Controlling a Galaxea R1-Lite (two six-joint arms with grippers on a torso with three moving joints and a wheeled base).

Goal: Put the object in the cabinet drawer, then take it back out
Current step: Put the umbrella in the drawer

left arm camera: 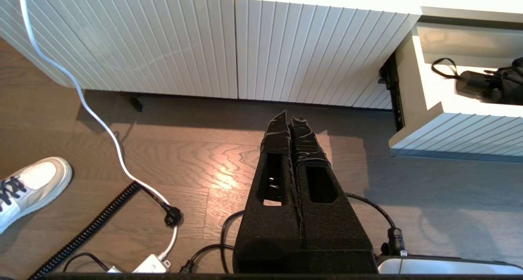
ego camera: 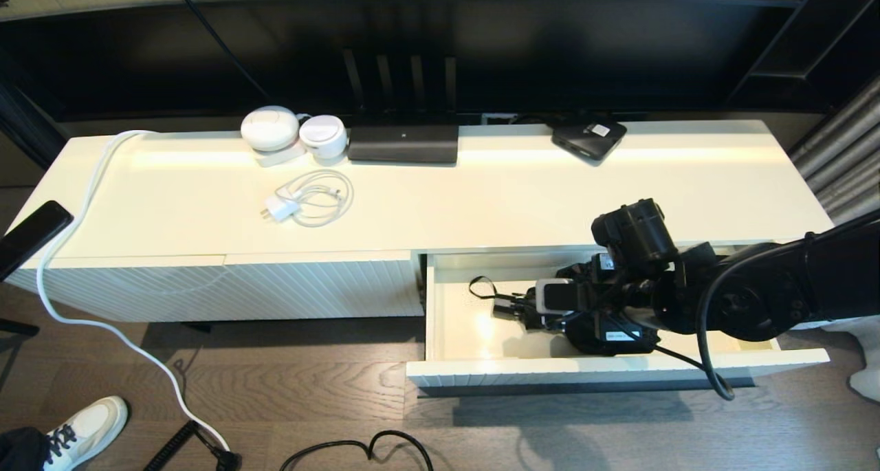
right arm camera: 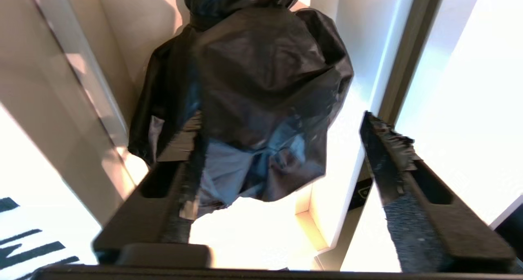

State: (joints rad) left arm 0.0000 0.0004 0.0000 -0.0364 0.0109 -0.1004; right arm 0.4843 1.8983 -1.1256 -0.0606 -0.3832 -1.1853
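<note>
The black folding umbrella (ego camera: 507,309) lies in the pulled-out cream drawer (ego camera: 550,372), with its handle and thin wrist loop pointing left. My right gripper (ego camera: 570,306) reaches down into the drawer from the right, over the umbrella's bunchy fabric. In the right wrist view the right gripper (right arm camera: 282,118) is open. The umbrella fabric (right arm camera: 253,75) sits between the spread fingers and rests against one finger (right arm camera: 192,149); the other stands clear. My left gripper (left arm camera: 290,118) hangs shut and empty above the wooden floor, left of the drawer front (left arm camera: 449,133). The umbrella (left arm camera: 486,86) also shows there.
On the cabinet top lie a white charger with coiled cable (ego camera: 306,199), two white round devices (ego camera: 270,128), a black router (ego camera: 403,143) and a flat black box with a white label (ego camera: 588,139). A ribbed panel (ego camera: 227,289) adjoins the drawer. Cables (left arm camera: 102,124) and a shoe (ego camera: 86,430) are on the floor.
</note>
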